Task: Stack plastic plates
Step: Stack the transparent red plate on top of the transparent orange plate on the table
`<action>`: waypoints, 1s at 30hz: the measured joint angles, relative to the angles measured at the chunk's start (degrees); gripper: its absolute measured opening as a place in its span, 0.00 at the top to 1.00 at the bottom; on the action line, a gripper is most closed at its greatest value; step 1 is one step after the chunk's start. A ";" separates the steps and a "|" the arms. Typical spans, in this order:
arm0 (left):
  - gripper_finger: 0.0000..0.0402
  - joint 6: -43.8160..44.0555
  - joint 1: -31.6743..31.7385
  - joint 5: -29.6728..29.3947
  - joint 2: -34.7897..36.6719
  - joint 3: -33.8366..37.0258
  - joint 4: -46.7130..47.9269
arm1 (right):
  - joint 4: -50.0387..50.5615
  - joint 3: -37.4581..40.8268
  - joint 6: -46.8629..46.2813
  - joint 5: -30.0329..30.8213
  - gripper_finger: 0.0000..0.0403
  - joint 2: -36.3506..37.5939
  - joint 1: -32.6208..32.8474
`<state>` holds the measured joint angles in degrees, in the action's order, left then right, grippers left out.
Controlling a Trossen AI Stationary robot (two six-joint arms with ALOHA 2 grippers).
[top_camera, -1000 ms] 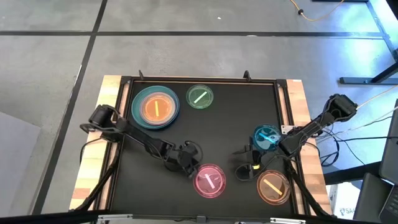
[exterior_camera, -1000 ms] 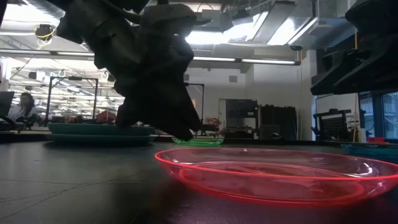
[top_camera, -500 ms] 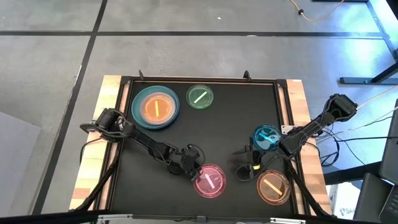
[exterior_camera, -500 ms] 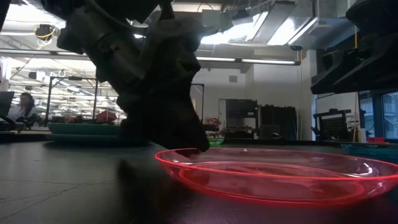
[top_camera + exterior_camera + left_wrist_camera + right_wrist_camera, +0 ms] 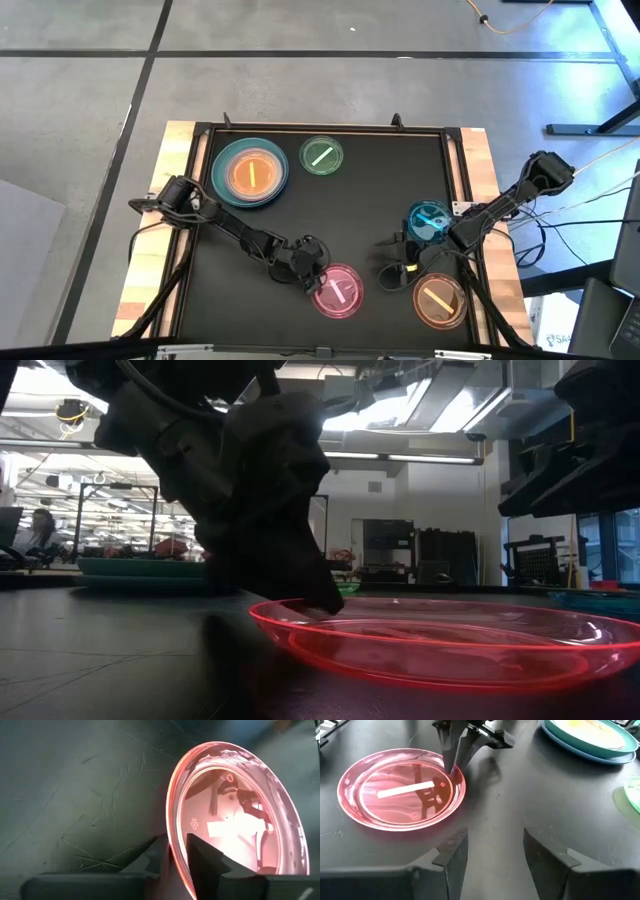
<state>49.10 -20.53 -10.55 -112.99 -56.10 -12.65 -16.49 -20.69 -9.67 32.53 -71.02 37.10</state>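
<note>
The left tool [image 5: 176, 854] is straddling the rim of a round translucent pink plastic plate [image 5: 338, 291], one finger inside the rim and one outside, the gap narrow but not clearly clamped; the plate is lying flat near the front middle of the dark worktop [image 5: 360, 205]. The right tool [image 5: 492, 850] is waiting with its fingers spread wide and holding nothing, just right of the pink plate. Beside that arm a small translucent blue plate [image 5: 428, 221] is sitting near the right edge, and a translucent orange plate [image 5: 439, 300] is lying at the front right corner. At the back left, a stack is already forming: an orange plate nested on large teal and blue plates [image 5: 250, 171]. A translucent green plate [image 5: 321, 156] is lying alone beside it. The task appears to be early on, with four loose plates left to stack.
</note>
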 joint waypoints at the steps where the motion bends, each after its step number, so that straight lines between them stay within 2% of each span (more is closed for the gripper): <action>1: 0.87 -0.12 -0.04 -0.48 0.00 0.00 0.06 | 0.02 0.00 -0.02 0.00 0.54 0.00 0.00; 6: 0.98 -2.75 -0.03 -1.55 -0.07 0.02 0.13 | 0.02 0.00 0.48 0.02 0.54 0.00 0.00; 13: 0.99 -5.39 0.11 -5.16 0.50 0.09 0.36 | 0.22 0.00 0.83 0.00 0.54 0.00 0.00; 17: 0.99 -7.78 1.00 -6.39 3.43 0.15 3.77 | 0.53 0.00 0.68 0.00 0.54 0.00 0.00; 24: 1.00 -12.07 2.30 -13.08 13.72 0.15 17.84 | 1.59 0.00 0.66 0.75 0.54 -0.02 0.00; 30: 1.00 -12.41 3.92 -24.12 24.31 0.13 32.26 | 1.77 0.00 0.44 1.38 0.54 -0.02 0.00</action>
<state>36.70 -16.62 -34.67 -88.68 -55.96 19.61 -14.72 -20.69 -9.23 33.91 -71.05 37.10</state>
